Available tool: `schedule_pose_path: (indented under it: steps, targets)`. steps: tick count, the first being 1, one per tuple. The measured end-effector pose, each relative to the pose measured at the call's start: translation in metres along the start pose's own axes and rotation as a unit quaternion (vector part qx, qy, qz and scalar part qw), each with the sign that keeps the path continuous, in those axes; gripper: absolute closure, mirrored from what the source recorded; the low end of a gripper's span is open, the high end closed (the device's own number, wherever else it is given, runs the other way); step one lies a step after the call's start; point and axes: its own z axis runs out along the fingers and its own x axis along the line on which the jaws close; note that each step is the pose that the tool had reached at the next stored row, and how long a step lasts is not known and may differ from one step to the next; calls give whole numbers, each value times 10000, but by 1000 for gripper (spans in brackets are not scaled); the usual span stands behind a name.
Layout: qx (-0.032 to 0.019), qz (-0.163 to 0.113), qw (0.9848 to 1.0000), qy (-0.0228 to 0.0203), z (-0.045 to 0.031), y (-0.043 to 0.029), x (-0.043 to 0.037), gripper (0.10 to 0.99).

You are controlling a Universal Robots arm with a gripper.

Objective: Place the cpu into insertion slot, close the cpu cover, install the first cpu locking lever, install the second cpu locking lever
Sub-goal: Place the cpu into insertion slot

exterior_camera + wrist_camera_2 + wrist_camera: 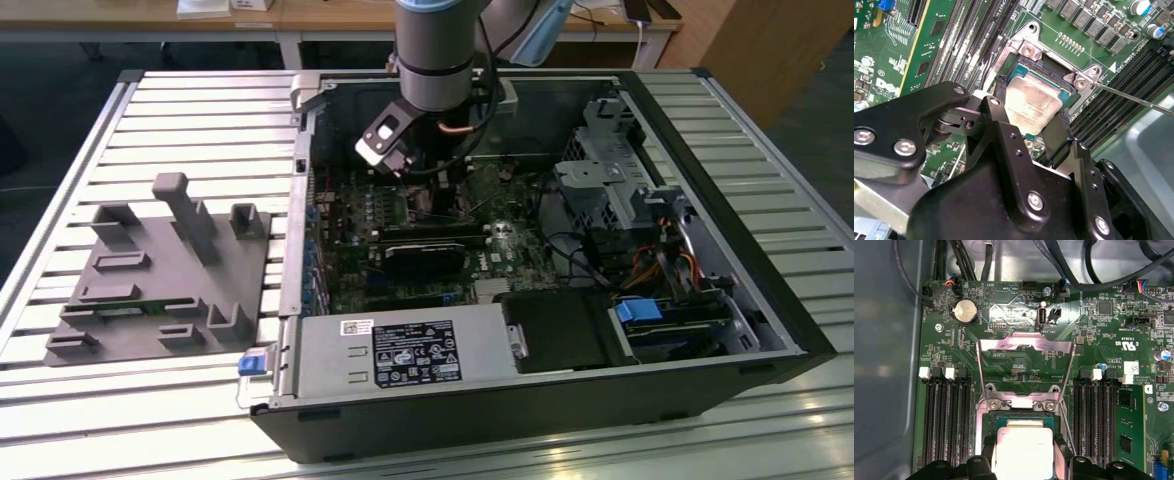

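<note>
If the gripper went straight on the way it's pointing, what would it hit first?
The gripper holds the chip between its fingers right over the socket, so the chip would most likely meet the socket first. How much gap is left between them I cannot tell.

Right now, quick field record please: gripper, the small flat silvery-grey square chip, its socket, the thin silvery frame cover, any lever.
gripper: black two-finger gripper, fingers against two opposite edges of the chip
cpu: flat silvery-grey square chip, held at the socket; whether it is fully seated cannot be told
insertion slot: square socket with a silvery metal rim, set in the green circuit board
cpu cover: thin silvery frame plate, swung open, off the socket
locking lever: thin metal rod running out from a socket corner, not latched
</note>
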Motion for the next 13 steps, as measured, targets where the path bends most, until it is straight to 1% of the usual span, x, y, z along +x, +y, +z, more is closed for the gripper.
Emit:
schedule_pose_path:
  steps: [13]
  targets:
    - [0, 0, 10000, 0, 29, -3, 1, 549]
